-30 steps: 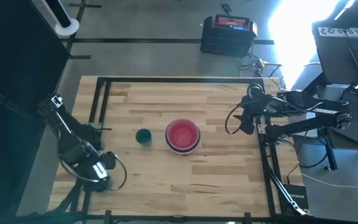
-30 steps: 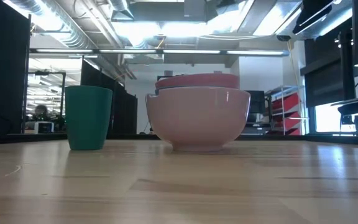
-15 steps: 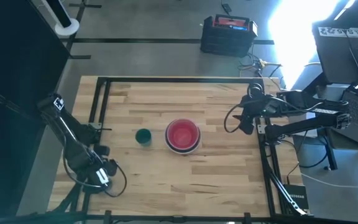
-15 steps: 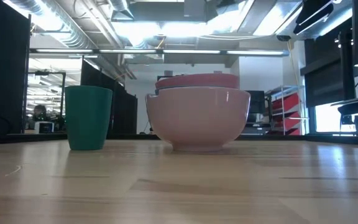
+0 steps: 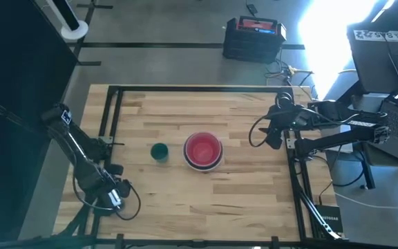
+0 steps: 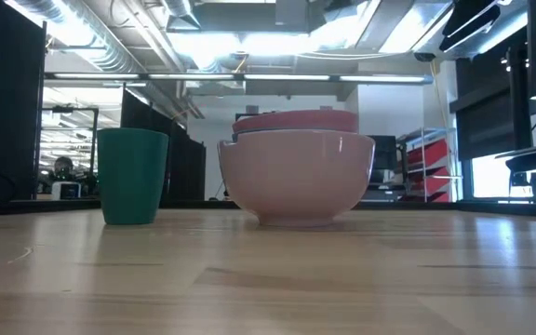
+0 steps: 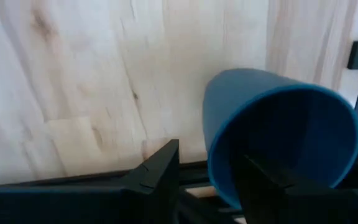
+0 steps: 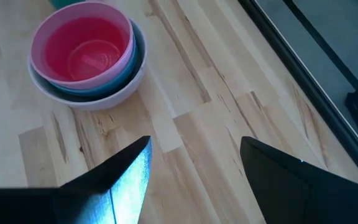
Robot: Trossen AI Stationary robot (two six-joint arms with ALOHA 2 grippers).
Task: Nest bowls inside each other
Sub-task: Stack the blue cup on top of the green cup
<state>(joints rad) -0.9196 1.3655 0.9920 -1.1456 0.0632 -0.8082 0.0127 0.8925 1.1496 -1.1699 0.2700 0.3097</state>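
Note:
The bowls (image 5: pixel 203 150) stand nested at the table's middle: a white one outermost, then a blue and a pink one, with red innermost (image 8: pixel 87 53). The stack rests on the white bowl's base (image 6: pixel 296 219). My left gripper (image 5: pixel 112 196) is at the near left corner, pointing down, part open just above a blue cup (image 7: pixel 278 124). My right gripper (image 5: pixel 273 135) hangs at the right edge, open (image 8: pixel 194 180), with nothing between its fingers. My left gripper is coming down over the blue cup's rim (image 7: pixel 219 168), one finger over the cup's mouth and one finger (image 7: pixel 157 171) outside. The fingers come from above, pointing down. The cup is upright, mouth up; whether its base touches the table I cannot tell.
A green cup (image 5: pixel 159 151) stands upright just left of the bowls (image 6: pixel 133 175). A black metal frame (image 5: pixel 109 117) runs round the tabletop. Bare wood lies between the left gripper and the bowls. Cables and laptops sit beyond the right edge.
My left gripper has sunk toward the table at the near left corner and rolled a little about its own axis. The bowls, the green cup and my right gripper have kept still.

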